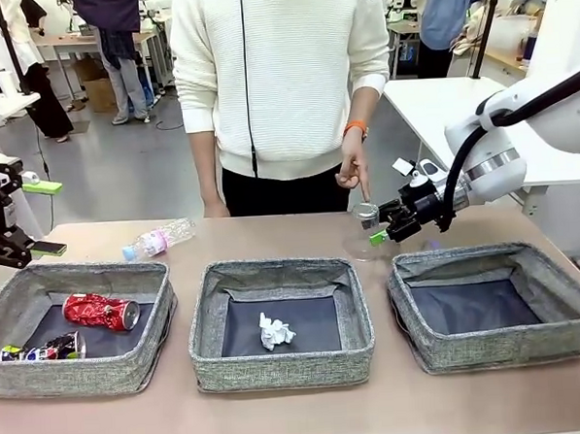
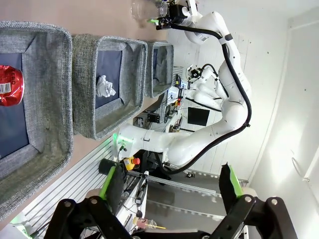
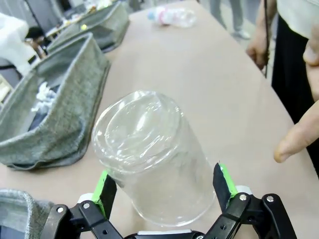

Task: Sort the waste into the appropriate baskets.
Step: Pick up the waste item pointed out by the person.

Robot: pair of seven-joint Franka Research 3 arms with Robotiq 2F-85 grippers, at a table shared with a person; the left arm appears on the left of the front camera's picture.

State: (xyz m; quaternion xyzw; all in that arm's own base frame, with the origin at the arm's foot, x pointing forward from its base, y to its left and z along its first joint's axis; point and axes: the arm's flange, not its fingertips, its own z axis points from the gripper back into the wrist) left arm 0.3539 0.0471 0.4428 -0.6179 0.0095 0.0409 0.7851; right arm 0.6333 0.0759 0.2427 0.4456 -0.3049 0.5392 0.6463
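The surface (image 1: pixel 281 417) bears three baskets (image 1: pixel 278 268), two cans (image 1: pixel 100 311), one paper ball (image 1: pixel 276 331) and one bottle (image 1: pixel 158 239). One cup (image 3: pixel 154 149) sits inside the wide-spread right claw (image 3: pixel 164 178). The left claw (image 2: pixel 169 174) is spread too.

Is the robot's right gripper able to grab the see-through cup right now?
Probably yes: the right gripper is open with the clear plastic cup between its green pads, nothing blocking. The person's hand points close by, apart from it.

Lower centre: right end effector (image 3: pixel 164 179) has its jaws spread wide, with a clear plastic cup (image 3: pixel 154 154) between the green pads (image 3: pixel 105 185); contact not discernible. Left edge: grey basket (image 3: pixel 65 99) on the tan surface (image 3: pixel 214 84), holding a white paper ball (image 3: pixel 44 94). Top centre: clear bottle (image 3: pixel 174 16) lying down; right edge: a person's hand (image 3: pixel 299 134).
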